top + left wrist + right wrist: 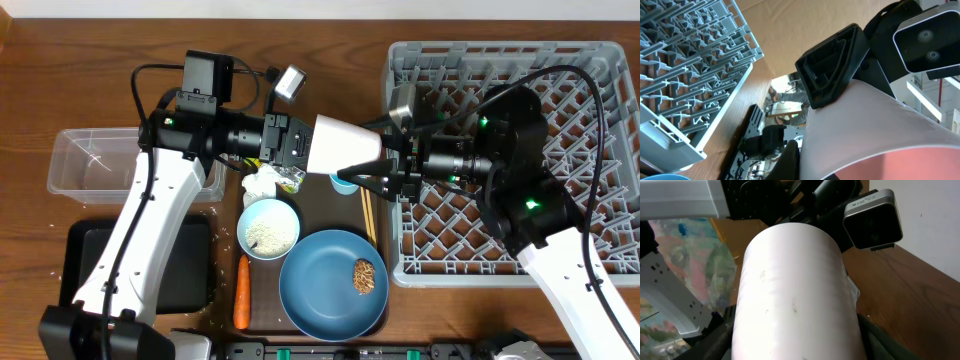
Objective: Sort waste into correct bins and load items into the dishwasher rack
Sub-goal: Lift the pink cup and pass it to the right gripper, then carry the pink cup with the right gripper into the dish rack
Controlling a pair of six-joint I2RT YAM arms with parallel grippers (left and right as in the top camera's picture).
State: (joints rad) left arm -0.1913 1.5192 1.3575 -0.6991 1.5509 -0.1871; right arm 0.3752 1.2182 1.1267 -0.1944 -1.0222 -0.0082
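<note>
Raised highest over the table, a small white-pink tapered cup (pixel 340 145) lies sideways between two arms. The left gripper (pixel 298 145) is clamped on its wide rim, one black finger (pixel 832 65) flat against the glossy outer wall. The right gripper (pixel 375 170) reaches the narrow end and grips it.

From the left on the brown wood-grain table (pixel 60 60) sit a clear rectangular plastic tub (pixel 70 165) and a shallow black rectangular tray (pixel 195 280) just on the robot's side of it. Next comes crumpled white paper (pixel 262 183) touching a yellow-green printed wrapper (pixel 291 180).

A dark brown serving tray (pixel 310 215) bears a white bowl (pixel 290 225) flecked with white rice grains (pixel 262 238). On it too are a large round blue plate (pixel 320 290) carrying a brown food lump (pixel 366 277), a small light-blue cup (pixel 343 184) and two wooden chopsticks (pixel 369 215). A small orange carrot (pixel 241 292) lies near the bowl.

At right stands a large square grey plastic rack (pixel 600 70) of upright pegs. A white wall edges the far side.
</note>
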